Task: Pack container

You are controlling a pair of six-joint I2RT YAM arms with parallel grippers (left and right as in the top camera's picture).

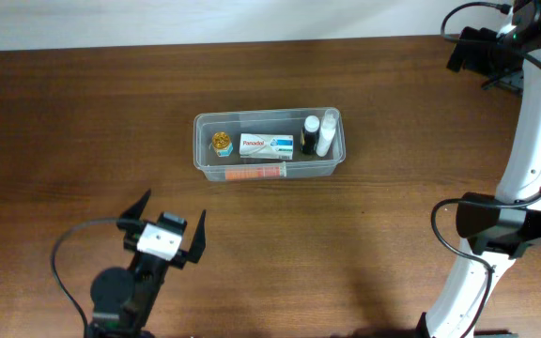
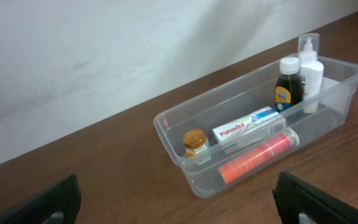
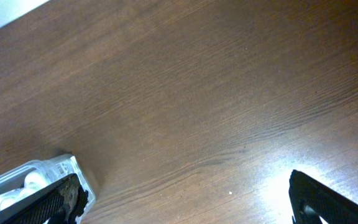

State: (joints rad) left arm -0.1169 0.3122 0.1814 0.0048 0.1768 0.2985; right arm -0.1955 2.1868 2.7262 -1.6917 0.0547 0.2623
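Brown wood surface [image 1: 83,113] carries one clear container [image 1: 198,150] at its middle, well apart from both arms. We see the left claw [image 1: 175,204] low at the near edge, angled toward the container, its fingers spread wide and empty. The right arm [image 1: 533,141] reaches along the right side to the far corner, and the right claw [image 3: 188,202] gapes wide over bare wood, holding nothing. Inside the container we count five items: one gold-lidded jar [image 1: 221,142], one white Panadol box [image 1: 267,145], one red tube [image 1: 255,173], one dark bottle [image 1: 310,133] and one white bottle [image 1: 326,131].
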